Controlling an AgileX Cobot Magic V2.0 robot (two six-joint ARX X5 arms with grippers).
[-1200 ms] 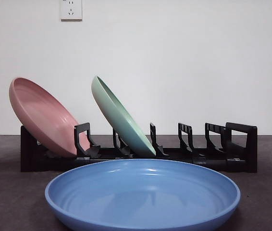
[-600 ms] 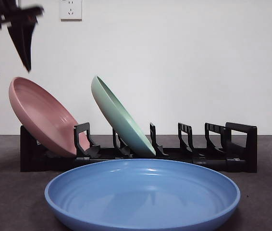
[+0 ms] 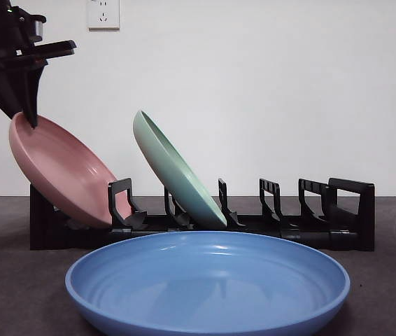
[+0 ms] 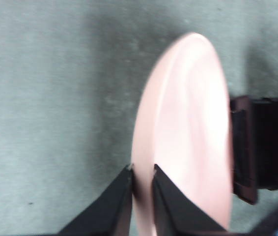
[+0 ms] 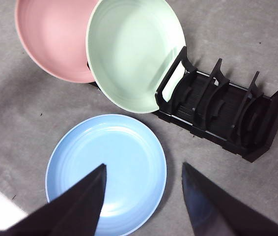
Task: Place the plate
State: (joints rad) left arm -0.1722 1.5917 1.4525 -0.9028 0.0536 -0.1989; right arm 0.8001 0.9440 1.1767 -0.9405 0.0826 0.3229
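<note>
Nearest the front camera is the blue plate (image 3: 207,282), lying flat on the dark table (image 3: 9,294), nothing touching it. The right gripper (image 5: 144,201) hangs high above it with its jaws spread wide and empty, so that arm looks like it's just waiting.

Behind the blue plate sits the black dish rack (image 3: 310,224). The green plate (image 3: 177,175) leans in one of its middle slots, and the slots to the side of it away from the pink plate are bare.

At the far end of the rack, the pink plate (image 3: 61,171) leans in the end slot, and this is where the action is. The left gripper (image 4: 142,179) has its jaws pinched onto the plate's upper rim, one jaw on each face of the thin edge.

My read: this looks like a light, rigid plastic-type plate with a smooth, probably slippery surface. The rim is the only sensible place to hold it, since the faces are too wide. A narrow pinch like that could let it swing or slide, so I'd keep it near upright and move slowly.
</note>
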